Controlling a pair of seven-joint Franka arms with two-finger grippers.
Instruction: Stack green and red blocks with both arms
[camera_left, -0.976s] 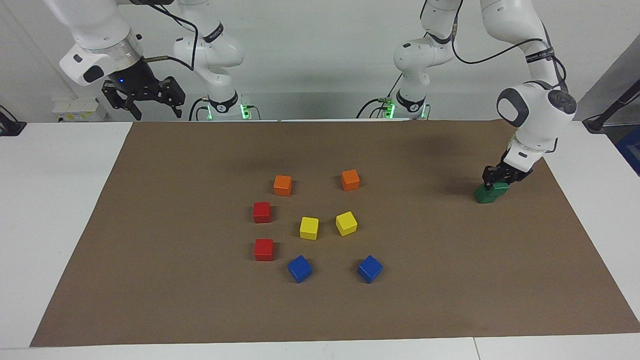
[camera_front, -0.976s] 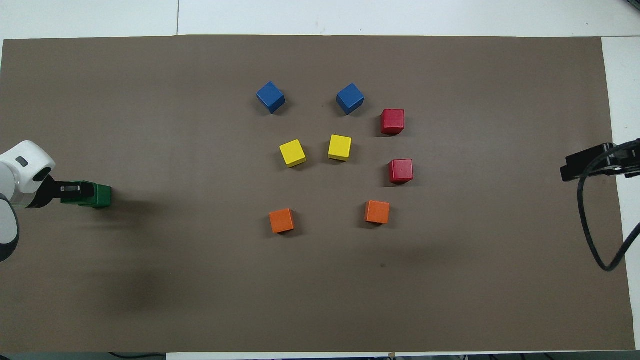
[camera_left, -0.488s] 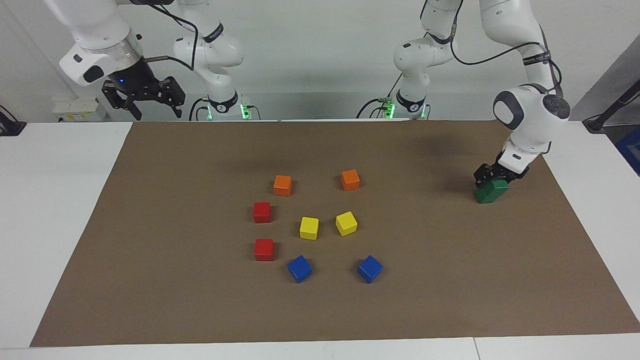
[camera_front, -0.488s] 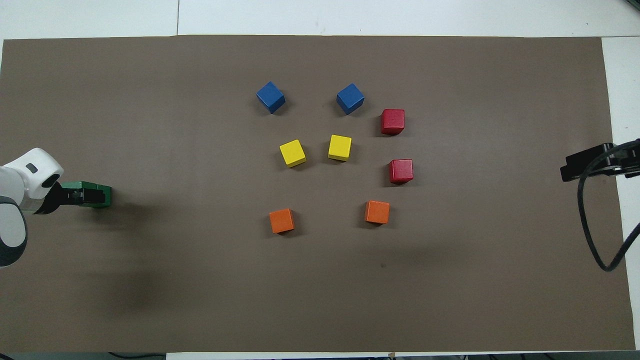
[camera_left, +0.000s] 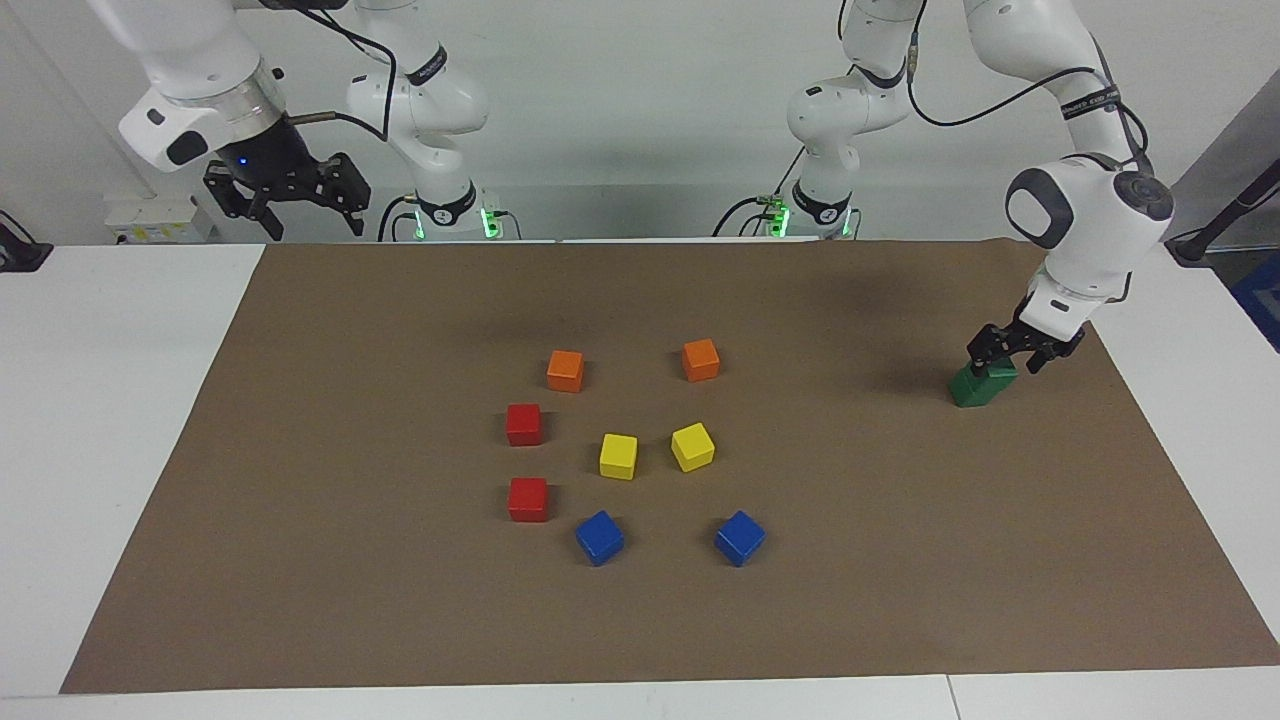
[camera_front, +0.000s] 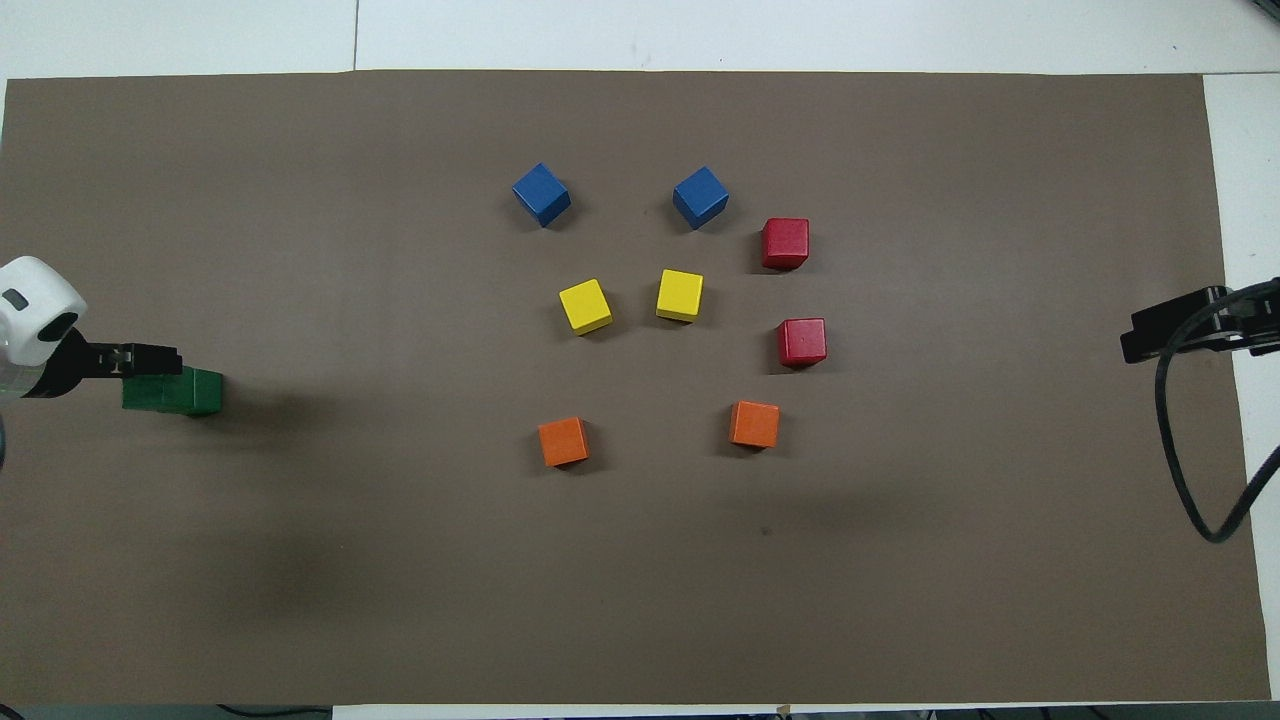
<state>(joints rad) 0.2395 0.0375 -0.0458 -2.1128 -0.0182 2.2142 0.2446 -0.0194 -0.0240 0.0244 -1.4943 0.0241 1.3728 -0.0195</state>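
Two dark green blocks (camera_left: 981, 385) (camera_front: 175, 391) sit together at the left arm's end of the brown mat, one on the other as far as I can tell. My left gripper (camera_left: 1012, 358) (camera_front: 150, 358) hangs open just above them, holding nothing. Two red blocks lie apart near the middle, one (camera_left: 523, 424) (camera_front: 802, 342) nearer to the robots than the other (camera_left: 527, 499) (camera_front: 785, 243). My right gripper (camera_left: 312, 222) (camera_front: 1137, 340) waits open and raised over the mat's edge at the right arm's end.
Two orange cubes (camera_left: 565, 370) (camera_left: 700, 360), two yellow cubes (camera_left: 618, 456) (camera_left: 692, 446) and two blue cubes (camera_left: 599, 537) (camera_left: 740, 537) cluster mid-mat beside the red blocks. The brown mat (camera_left: 900, 560) covers most of the white table.
My left gripper has opened, let go of the upper green block and drawn slightly up and aside. The green blocks stay together. The right arm has not moved.
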